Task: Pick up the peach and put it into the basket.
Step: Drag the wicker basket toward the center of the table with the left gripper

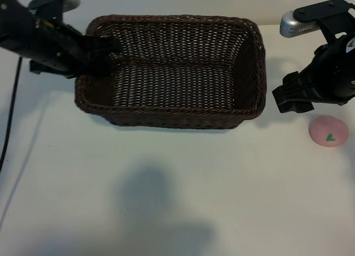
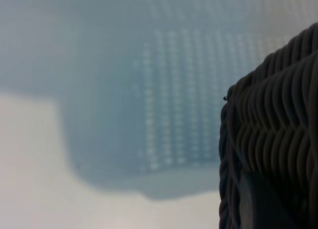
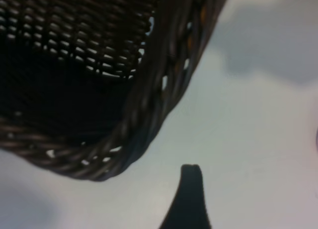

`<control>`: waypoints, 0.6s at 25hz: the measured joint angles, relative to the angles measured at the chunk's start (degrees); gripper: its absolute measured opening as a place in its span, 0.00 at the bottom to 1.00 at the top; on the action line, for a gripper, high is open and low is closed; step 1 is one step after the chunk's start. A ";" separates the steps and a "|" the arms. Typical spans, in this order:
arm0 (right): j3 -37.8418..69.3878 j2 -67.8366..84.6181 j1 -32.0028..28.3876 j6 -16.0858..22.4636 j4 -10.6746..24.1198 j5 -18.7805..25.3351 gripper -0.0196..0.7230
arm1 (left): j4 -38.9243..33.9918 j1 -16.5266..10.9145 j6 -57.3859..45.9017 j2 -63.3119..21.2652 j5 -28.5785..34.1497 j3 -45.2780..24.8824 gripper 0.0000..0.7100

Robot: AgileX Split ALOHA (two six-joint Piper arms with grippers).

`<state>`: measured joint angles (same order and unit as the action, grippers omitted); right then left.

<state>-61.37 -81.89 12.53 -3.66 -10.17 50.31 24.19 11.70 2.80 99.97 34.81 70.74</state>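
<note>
The dark-brown wicker basket (image 1: 177, 114) is held up over the back middle of the white table, with nothing inside it. My left gripper (image 1: 101, 51) is shut on the basket's left rim; in the left wrist view the weave of the basket (image 2: 278, 139) fills one side. The pale-pink peach (image 1: 329, 131) lies on the table to the right of the basket, its green mark facing up. My right gripper (image 1: 289, 98) hovers open just right of the basket and up-left of the peach, holding nothing. One of its fingers (image 3: 191, 194) shows beside the basket's corner (image 3: 149, 114).
The white table (image 1: 166, 200) spreads in front of the basket, crossed by a soft shadow. A black cable (image 1: 10, 117) hangs down at the far left edge.
</note>
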 joint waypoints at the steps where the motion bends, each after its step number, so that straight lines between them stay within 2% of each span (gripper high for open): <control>1: 0.00 0.00 0.00 0.00 0.00 0.07 0.83 | 0.56 0.12 0.86 1.28 0.07 1.03 0.23; 6: 0.00 0.00 0.00 0.00 0.00 0.46 0.83 | 1.63 1.72 2.30 7.07 0.14 4.85 0.23; 12: 0.00 0.00 0.00 0.00 0.00 0.52 0.83 | 1.70 4.90 3.11 13.72 -0.04 8.46 0.23; 15: 0.00 0.00 0.00 0.00 0.00 0.65 0.83 | 2.56 5.46 3.11 15.65 -1.35 8.74 0.23</control>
<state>-61.37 -81.89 12.53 -3.66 -10.17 50.96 26.76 17.16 5.91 115.61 33.47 79.48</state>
